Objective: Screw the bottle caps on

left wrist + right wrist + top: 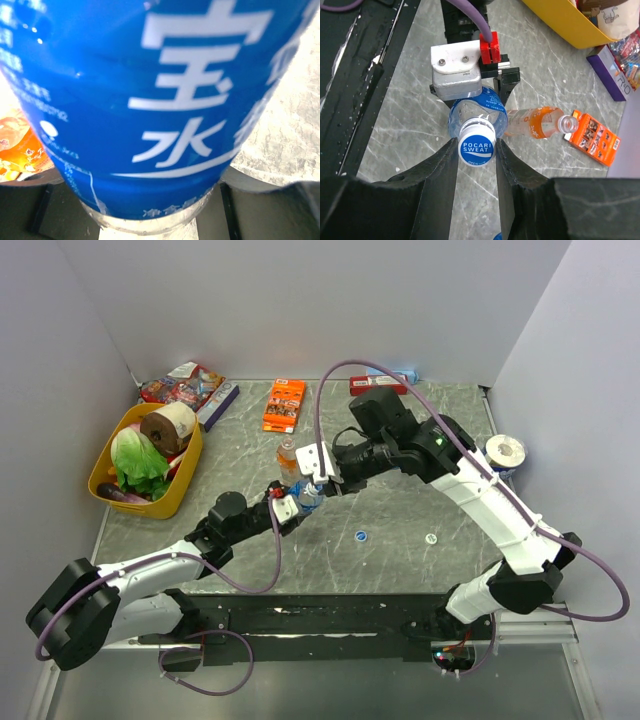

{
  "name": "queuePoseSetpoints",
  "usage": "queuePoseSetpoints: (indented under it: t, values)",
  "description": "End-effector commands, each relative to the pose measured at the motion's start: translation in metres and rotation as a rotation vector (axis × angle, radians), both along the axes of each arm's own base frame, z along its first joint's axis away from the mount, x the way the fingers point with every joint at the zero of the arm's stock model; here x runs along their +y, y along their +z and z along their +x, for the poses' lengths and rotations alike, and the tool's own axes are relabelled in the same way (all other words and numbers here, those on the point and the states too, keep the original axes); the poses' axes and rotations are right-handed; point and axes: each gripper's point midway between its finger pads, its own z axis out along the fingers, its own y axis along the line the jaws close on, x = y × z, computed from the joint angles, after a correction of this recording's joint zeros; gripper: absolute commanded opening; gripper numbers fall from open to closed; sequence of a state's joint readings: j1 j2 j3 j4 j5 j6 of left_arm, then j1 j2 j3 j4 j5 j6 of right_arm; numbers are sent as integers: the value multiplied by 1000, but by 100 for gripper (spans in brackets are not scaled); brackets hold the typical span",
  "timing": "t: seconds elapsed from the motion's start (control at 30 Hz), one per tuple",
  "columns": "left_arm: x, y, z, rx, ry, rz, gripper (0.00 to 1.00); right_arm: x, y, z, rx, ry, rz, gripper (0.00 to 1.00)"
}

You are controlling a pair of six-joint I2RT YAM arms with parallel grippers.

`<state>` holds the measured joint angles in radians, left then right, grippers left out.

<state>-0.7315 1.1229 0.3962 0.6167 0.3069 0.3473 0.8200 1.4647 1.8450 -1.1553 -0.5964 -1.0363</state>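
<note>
Nearest us, right of centre toward the near edge, a loose blue cap [360,536] and a white cap [431,538] lie flat on the table [400,570], well apart from each other.

Just beyond them, near the table's middle, our left hand [298,500] pinches a blue-label bottle [492,107] by its body. In the left wrist view the label fills nearly the whole picture. The bottle is held tilted in the air.

Our right hand [476,156] hangs over the bottle's neck. Its two fingers [437,170] press against opposite sides of a Pocari cap [476,146], which sits on top of the neck. We cannot tell how far this cap is threaded on.

Just behind the held bottle lies an orange bottle [288,454] with its mouth open and uncapped.

Farther on, toward the far edge, an orange box [284,405] lies flat. A yellow basket [160,508] sits by the left edge with greens and a brown roll in it. A white roll [505,451] stands by the right edge. At the far edge we see a red box [378,385], and snack packs [185,383] fill the far left corner.
</note>
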Motion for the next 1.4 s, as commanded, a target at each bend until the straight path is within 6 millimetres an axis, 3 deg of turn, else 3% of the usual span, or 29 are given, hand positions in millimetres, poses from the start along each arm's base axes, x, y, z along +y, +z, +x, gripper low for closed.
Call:
queuePoseSetpoints:
  t: [0.0,0.37,0.53,0.7,0.77,0.9,1.1,1.23,1.33,1.37]
  values:
    - [-9,28,-5,-95,-60,-56,1,-6,-8,-8,-6,53,-42,28]
    - [-8,42,4,-142,-19,-94,1,-2,-25,1,47,6,-97,26]
    - [-7,57,15,-140,60,-159,1,8,-31,17,171,-184,-105,23]
    - [-2,75,42,-83,243,-247,1,17,-37,37,386,-482,-122,21]
    - [-3,71,50,-38,294,-252,1,21,-40,38,496,-595,-142,20]
    - [1,67,64,28,398,-272,1,27,-42,35,585,-658,-132,20]
    - [1,47,59,97,397,-265,1,34,-46,40,609,-674,-138,22]
    - [1,32,51,126,368,-231,1,32,-42,44,583,-688,-125,34]
    - [-1,15,40,169,328,-196,1,23,-25,45,565,-690,-112,55]
    - [-2,10,36,189,314,-192,1,23,-9,47,537,-665,-83,62]
